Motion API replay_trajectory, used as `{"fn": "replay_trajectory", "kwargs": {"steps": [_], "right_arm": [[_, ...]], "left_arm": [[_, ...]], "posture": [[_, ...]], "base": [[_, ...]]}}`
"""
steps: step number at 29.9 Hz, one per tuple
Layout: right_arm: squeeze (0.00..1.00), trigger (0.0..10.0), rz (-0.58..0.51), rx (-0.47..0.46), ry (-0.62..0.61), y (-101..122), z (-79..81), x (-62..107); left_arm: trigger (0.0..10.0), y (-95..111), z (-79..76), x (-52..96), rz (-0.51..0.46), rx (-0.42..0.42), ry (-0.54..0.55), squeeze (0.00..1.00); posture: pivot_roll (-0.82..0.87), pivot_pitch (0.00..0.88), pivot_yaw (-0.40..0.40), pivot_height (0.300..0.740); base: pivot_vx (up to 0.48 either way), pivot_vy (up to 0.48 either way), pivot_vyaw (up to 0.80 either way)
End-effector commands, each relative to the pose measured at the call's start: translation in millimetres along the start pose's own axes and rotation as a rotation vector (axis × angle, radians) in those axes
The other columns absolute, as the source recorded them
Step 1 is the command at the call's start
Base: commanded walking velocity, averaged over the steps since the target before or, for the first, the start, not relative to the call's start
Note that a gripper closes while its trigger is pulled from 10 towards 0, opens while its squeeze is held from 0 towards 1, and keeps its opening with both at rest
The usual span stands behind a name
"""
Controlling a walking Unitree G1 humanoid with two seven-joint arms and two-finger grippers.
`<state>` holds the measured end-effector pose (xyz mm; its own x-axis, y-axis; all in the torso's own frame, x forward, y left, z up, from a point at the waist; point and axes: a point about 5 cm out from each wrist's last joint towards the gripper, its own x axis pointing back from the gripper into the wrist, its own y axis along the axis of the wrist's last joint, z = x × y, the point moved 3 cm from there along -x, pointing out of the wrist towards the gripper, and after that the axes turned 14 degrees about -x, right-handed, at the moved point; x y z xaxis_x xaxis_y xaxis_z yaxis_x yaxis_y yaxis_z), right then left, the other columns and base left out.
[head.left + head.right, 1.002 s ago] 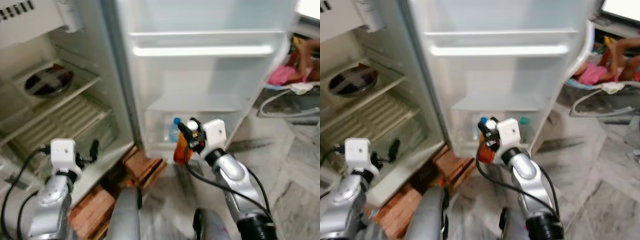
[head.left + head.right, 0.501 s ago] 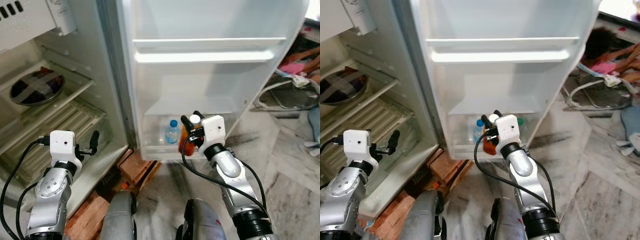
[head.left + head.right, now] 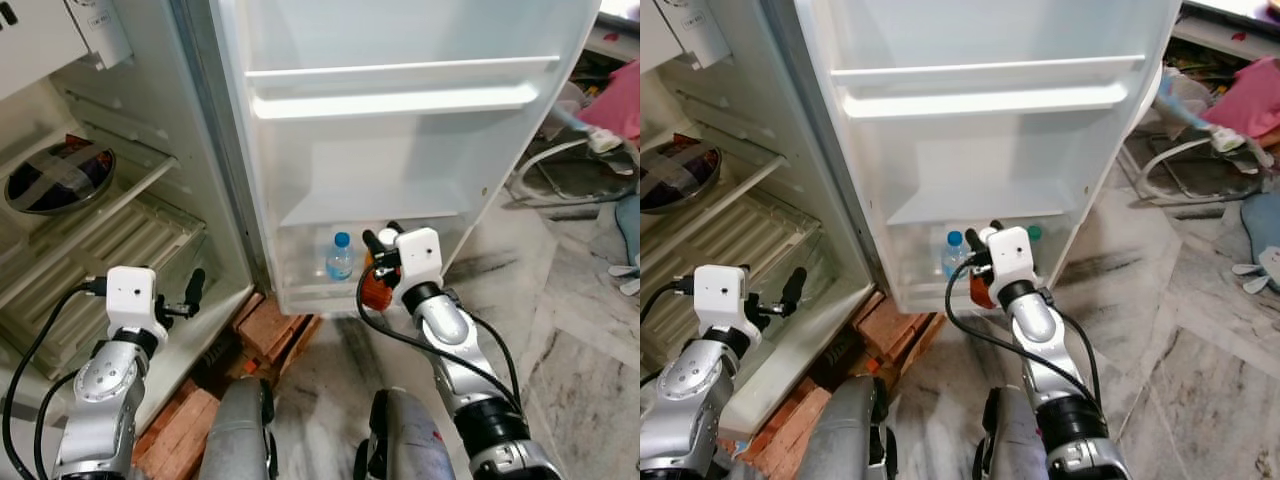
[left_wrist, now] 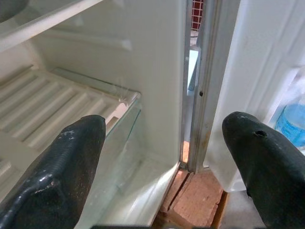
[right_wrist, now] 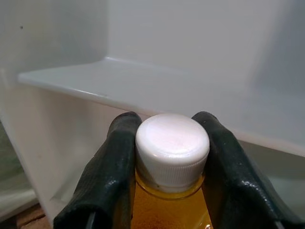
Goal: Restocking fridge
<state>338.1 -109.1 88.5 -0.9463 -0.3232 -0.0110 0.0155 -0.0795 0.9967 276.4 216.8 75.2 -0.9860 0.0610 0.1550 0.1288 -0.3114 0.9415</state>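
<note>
My right gripper (image 3: 380,238) is shut on an orange juice bottle (image 3: 375,287) with a white cap (image 5: 172,149), holding it by the neck just in front of the fridge door's bottom bin (image 3: 300,296). Its black fingers (image 5: 107,176) clasp the cap from both sides. A water bottle with a blue cap (image 3: 340,257) stands inside that bin, and a green cap (image 3: 1034,233) shows further right. My left gripper (image 3: 192,290) hangs open low beside the fridge's lower compartment, its fingertips (image 4: 62,162) wide apart with nothing between them.
The open fridge door (image 3: 400,100) has a bare upper shelf. Inside the fridge a foil-covered steel bowl (image 3: 58,178) sits on a shelf above a ribbed crisper lid (image 3: 110,250). Bricks (image 3: 275,330) prop the fridge base. A tube-framed seat with cloths on it stands on the marble floor at right.
The view has shifted as I closed in on the door. My right gripper carried the orange bottle nearer the bottom bin. The left gripper stayed open and idle.
</note>
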Motion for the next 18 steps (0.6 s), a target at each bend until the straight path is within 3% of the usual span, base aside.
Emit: {"fn": "replay_trajectory", "kwargs": {"steps": [1,11,18], "right_arm": [[0.00,10.0,-0.026,0.018,0.017,5,0.3,-3.3],[0.00,10.0,-0.084,0.095,0.052,17,2.2,-18.7],[0.00,10.0,-0.125,0.134,0.063,20,2.4,-16.9]], "left_arm": [[10.0,-1,0.2,3.2,0.008,-0.013,-0.009,0.00],[10.0,2,3.0,6.7,-0.013,-0.008,-0.005,0.00],[10.0,3,1.4,4.5,-0.024,-0.009,-0.019,0.00]], "posture": [[0.17,0.170,0.009,0.591],[0.18,0.175,0.008,0.587],[0.17,0.171,0.015,0.587]], "base": [[0.000,0.000,0.00],[0.000,0.000,0.00],[0.298,0.000,0.00]]}}
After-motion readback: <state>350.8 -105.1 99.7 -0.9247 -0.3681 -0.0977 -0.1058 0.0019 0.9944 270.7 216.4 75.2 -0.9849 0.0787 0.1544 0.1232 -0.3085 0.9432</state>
